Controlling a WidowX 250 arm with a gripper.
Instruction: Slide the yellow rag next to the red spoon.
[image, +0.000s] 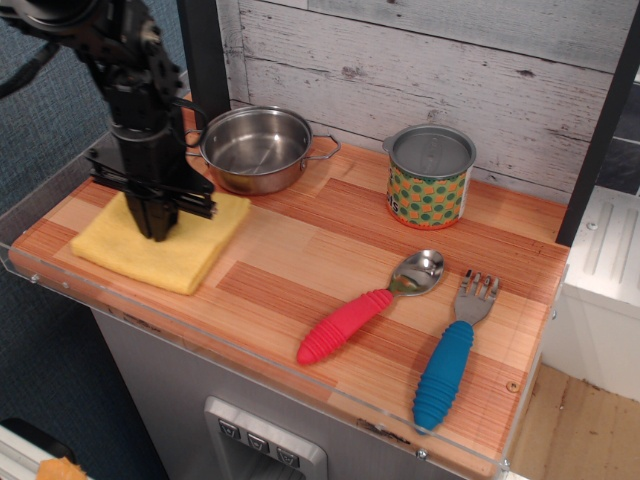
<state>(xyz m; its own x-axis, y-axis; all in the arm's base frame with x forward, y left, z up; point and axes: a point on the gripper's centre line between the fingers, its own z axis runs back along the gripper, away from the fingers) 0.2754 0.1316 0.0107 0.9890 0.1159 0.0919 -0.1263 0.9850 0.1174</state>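
Observation:
The yellow rag (185, 255) lies flat at the left end of the wooden counter (300, 260). My gripper (160, 232) points straight down with its fingertips close together, pressing on the middle of the rag; nothing shows between the fingers. The red spoon (365, 307) lies at the front middle of the counter, metal bowl toward the back right, well to the right of the rag and apart from it.
A steel pot (257, 148) stands just behind the rag. A tin with green and orange dots (429, 178) stands at the back. A blue-handled fork (450, 355) lies right of the spoon. A clear lip runs along the counter's front edge (230, 345).

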